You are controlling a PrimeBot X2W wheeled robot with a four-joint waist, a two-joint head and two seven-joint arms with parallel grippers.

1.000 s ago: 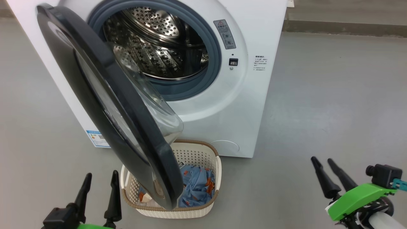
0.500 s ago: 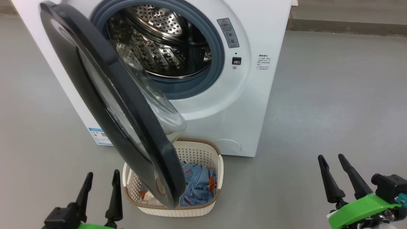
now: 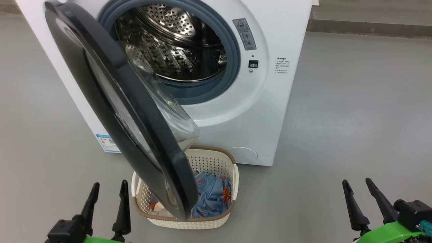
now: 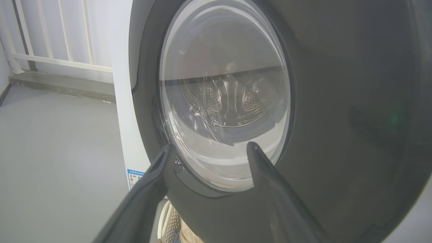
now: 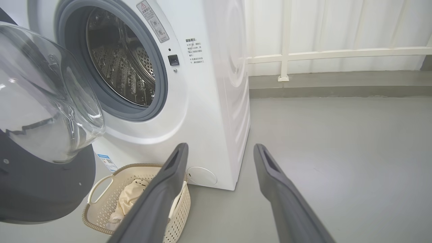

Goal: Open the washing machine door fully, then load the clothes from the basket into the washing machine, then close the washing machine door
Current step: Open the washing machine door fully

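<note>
The washing machine (image 3: 270, 101) stands ahead, steel drum (image 3: 175, 44) exposed. The washing machine door (image 3: 84, 77) is swung partway out, its glass bowl (image 3: 162, 108) hanging over the basket (image 3: 189, 222) on the floor. The clothes lie in the basket: a light blue garment (image 3: 212, 195) with orange prints and a cream one (image 5: 130, 199). My left gripper (image 3: 110, 184) is open, low at the door's outer side, facing its window (image 4: 222, 101). My right gripper (image 3: 356, 182) is open over bare floor to the right, well apart from the basket (image 5: 101, 189).
Grey floor (image 3: 354, 118) spreads to the right of the machine. A white railing (image 5: 337, 54) on a raised kerb (image 5: 337, 87) runs behind. A blue label sticker (image 3: 108, 143) sits low on the machine's front. The door's lower edge covers the basket's left half.
My right gripper has dropped lower and moved a little to the right in the head view. The head camera has shifted slightly. Left gripper, door and basket are as before.
</note>
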